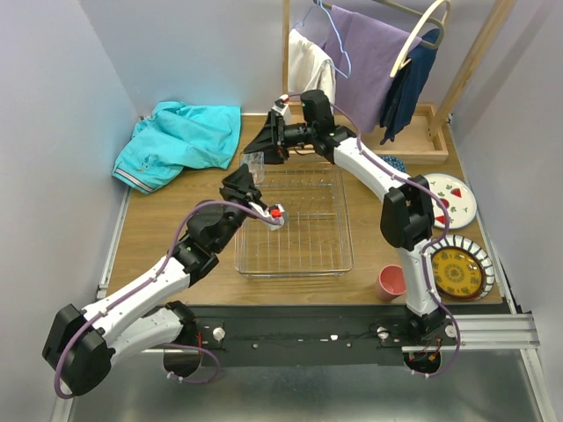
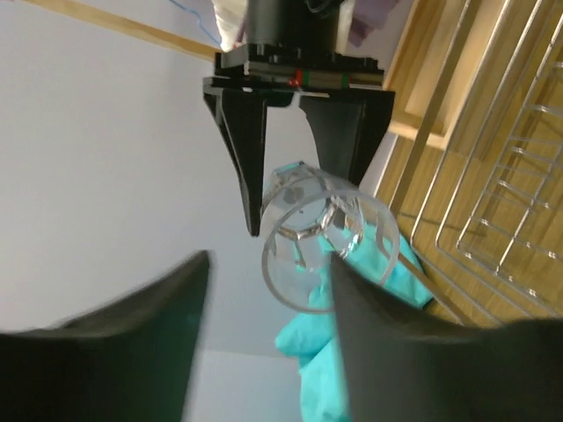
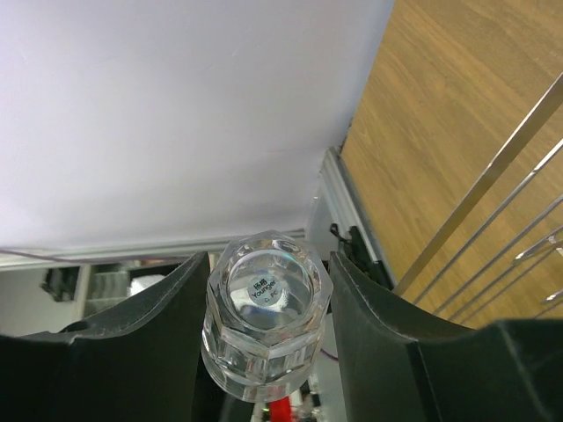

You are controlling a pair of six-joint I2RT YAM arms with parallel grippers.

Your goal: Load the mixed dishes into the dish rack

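Observation:
My right gripper (image 1: 266, 148) is shut on the small clear glass (image 1: 255, 164) and holds it in the air over the far left corner of the dish rack (image 1: 295, 273). In the right wrist view the glass (image 3: 268, 308) sits base-up between both fingers. My left gripper (image 1: 244, 183) is open just in front of it. In the left wrist view the glass's mouth (image 2: 303, 264) faces me, partly behind my right finger (image 2: 396, 352). The pink cup (image 1: 391, 281), the fruit-motif plate (image 1: 450, 199), the striped-rim yellow plate (image 1: 457, 271) and a bit of the blue-patterned bowl (image 1: 394, 163) lie right of the rack.
A teal garment (image 1: 180, 141) lies at the back left and shows in the left wrist view (image 2: 352, 378). A wooden clothes rack (image 1: 435, 132) with hanging clothes stands at the back right. The rack's wires show in both wrist views (image 2: 510, 176) (image 3: 493, 176).

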